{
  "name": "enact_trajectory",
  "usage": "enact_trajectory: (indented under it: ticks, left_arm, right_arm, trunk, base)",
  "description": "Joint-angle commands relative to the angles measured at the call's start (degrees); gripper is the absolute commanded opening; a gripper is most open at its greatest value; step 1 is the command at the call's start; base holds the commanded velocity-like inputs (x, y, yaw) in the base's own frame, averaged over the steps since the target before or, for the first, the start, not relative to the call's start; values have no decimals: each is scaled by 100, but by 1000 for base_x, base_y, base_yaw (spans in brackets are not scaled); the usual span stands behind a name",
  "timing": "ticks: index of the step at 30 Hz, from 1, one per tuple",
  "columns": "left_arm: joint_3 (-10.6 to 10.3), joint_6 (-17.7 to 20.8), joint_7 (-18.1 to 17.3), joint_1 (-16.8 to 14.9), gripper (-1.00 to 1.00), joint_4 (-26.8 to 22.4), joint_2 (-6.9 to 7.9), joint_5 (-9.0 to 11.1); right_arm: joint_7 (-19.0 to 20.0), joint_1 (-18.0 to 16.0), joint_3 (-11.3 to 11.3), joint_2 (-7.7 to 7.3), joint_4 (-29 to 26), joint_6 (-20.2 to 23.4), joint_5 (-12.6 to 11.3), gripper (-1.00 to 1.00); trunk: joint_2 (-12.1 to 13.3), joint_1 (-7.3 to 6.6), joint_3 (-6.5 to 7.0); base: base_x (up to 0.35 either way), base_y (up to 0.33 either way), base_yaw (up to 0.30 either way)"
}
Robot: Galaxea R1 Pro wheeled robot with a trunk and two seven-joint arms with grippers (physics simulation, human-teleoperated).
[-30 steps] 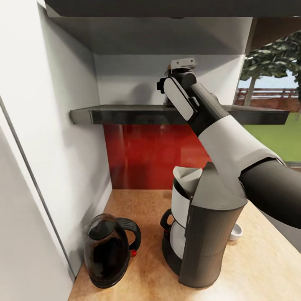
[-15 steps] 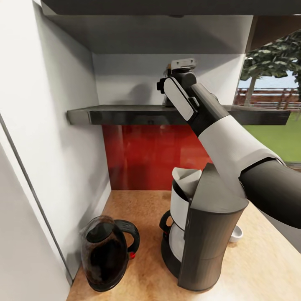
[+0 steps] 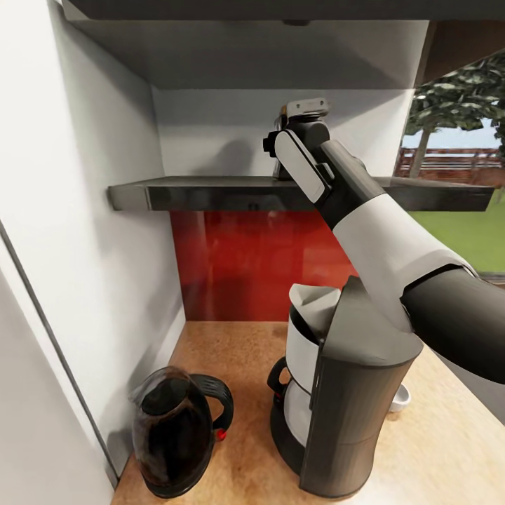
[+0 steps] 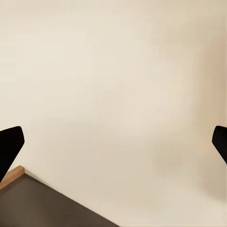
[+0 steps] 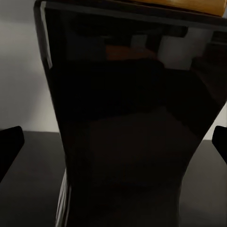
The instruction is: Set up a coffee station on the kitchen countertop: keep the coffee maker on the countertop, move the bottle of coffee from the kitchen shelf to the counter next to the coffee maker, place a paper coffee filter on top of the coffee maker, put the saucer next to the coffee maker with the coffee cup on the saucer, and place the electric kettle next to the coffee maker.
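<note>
Coffee station, stock at this moment.

Coffee maker (image 3: pixel 347 393): standing on the wood-grain countertop (image 3: pixel 231 351); kept in place as required.

Paper filter (image 3: pixel 315 303): white, sitting in the top of the coffee maker; this item appears done.

Kettle (image 3: pixel 172 435): smoky glass jug with black handle, standing on the countertop close beside the coffee maker, near the side wall; appears done.

Cup or saucer: a small white rim (image 3: pixel 400 397) is peeking out behind the coffee maker on the countertop; too hidden to tell which it is, or whether cup is resting on saucer.

Coffee bottle (image 5: pixel 127 118): dark body with an orange cap, standing upright on the black shelf (image 3: pixel 210 193); not yet moved. This appears to be the step in hand.

Right gripper (image 5: pixel 113 146): reaching up to shelf level; its fingertips are showing at both edges of the wrist view, spread wide with the bottle between them and close to the camera; not clamping it.

Left gripper (image 4: pixel 113 146): fingers spread wide, holding nothing, facing a plain pale wall.

Remaining, by judgement: closing on the bottle, lifting it off the shelf, setting it beside the coffee maker; confirming cup and saucer.
</note>
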Motion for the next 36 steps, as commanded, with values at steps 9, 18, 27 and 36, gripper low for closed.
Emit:
enact_trajectory:
  ticks: [9,18,27,36]
  left_arm:
    - [56,-35,21,-2,100,16,7,-58]
    - [49,-35,23,-2,100,16,2,-58]
    - [50,-35,23,-2,100,16,3,-58]
    - [57,-35,22,-2,100,16,11,-58]
  right_arm:
    - [-52,21,14,0,-1,9,-55,100]
    - [-52,32,14,0,-2,13,-50,100]
    - [-52,38,14,0,-1,13,-43,-100]
    - [-52,41,14,0,-1,8,-40,-100]
  trunk:
    - [-3,2,-1]
    - [-3,2,-1]
    - [-3,2,-1]
    - [-3,2,-1]
  base:
    - [16,0,0]
    - [6,0,0]
    - [0,0,0]
    - [0,0,0]
